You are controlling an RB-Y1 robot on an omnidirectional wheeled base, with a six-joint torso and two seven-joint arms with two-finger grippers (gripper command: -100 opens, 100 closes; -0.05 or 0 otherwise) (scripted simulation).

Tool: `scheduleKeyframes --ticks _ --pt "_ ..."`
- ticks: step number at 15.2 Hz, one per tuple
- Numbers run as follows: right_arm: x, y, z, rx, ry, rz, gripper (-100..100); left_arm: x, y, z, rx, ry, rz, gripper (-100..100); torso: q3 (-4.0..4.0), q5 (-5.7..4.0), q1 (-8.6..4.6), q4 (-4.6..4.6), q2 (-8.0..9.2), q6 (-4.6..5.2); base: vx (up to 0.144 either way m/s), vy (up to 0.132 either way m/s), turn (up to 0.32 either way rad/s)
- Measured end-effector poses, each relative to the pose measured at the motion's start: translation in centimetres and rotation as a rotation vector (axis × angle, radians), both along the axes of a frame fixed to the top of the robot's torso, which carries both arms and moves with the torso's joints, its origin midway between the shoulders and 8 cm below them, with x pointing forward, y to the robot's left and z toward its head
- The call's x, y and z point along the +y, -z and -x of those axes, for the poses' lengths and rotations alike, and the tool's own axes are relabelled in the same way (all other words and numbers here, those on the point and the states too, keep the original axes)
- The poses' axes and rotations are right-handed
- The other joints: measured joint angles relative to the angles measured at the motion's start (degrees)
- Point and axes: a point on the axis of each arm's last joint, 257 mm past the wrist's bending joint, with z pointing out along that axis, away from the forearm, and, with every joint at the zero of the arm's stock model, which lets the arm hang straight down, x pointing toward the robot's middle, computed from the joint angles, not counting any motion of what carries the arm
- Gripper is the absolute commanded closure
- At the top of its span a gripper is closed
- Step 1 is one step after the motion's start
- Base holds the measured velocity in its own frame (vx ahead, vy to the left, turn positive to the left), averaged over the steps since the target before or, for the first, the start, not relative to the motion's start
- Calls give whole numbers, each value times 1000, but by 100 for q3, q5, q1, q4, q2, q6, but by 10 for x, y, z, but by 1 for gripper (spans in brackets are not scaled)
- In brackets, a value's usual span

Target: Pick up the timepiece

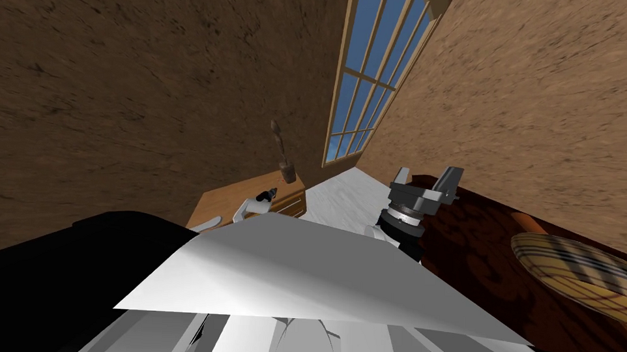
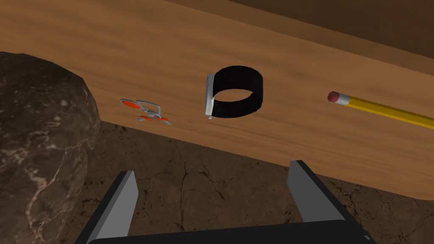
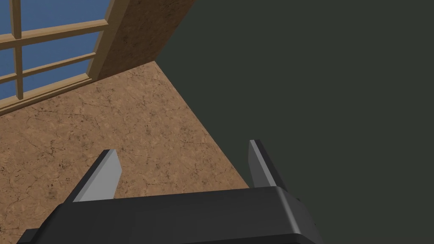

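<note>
— How do the jaws of the left gripper stand?

— They are open, wide apart, and nothing is between them. Behind them I see a brown cracked wall.

— And where is the timepiece?

— The black wristwatch, with a ring-shaped band and a light grey face, lies on the light brown wooden desk, about midway across it. It is just beyond the tips of the jaws, about on the line between them, and it does not touch them.

— What lies around it?

— On the side of its grey face there is a small orange and grey object, near but apart. Further on that side is a dark brown, marbled, rounded mass; I cannot tell if it touches the desk. On the opposite side a yellow pencil with a red eraser lies on the desk, its eraser end toward the watch, apart from it.

— And the other arm?

— The right gripper has its jaws open too, holding nothing. In the head view it is raised a little right of the frame's middle, while the desk sits a little left of the middle.
</note>
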Motion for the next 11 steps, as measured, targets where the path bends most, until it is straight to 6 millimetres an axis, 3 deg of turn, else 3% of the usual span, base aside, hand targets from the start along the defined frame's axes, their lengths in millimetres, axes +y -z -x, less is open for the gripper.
scheduleKeyframes --ticks 5,11 --pt "0 0 0 0 0 0 0 24 -29 -14 -30 24 -86 -100 1 5 21 0 3 0 -23 -37 -190" --pt "0 0 0 0 0 0 0 37 -24 2 65 82 -173 -100 8 14 61 2 14 -2 -43 47 -199"
